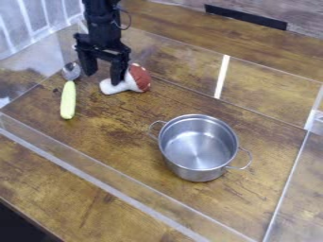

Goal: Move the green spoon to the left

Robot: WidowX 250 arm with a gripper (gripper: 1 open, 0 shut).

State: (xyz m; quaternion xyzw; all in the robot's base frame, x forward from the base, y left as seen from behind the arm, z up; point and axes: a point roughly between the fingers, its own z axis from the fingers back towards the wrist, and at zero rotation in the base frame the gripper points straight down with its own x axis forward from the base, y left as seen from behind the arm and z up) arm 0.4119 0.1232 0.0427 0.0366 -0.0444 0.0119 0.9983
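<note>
The green spoon (68,99) lies on the wooden table at the left, its yellow-green handle pointing toward me; the small grey bowl at its far end is hard to make out. My gripper (104,70) hangs just right of the spoon's far end, pointing down with its black fingers (87,67) spread apart. It is open and holds nothing. The spoon rests a short way from the left finger, not touching it.
A red-capped white mushroom toy (127,81) lies by the gripper's right finger. A steel pot (198,146) with two handles stands at centre right. Low clear plastic walls (222,77) fence the work area.
</note>
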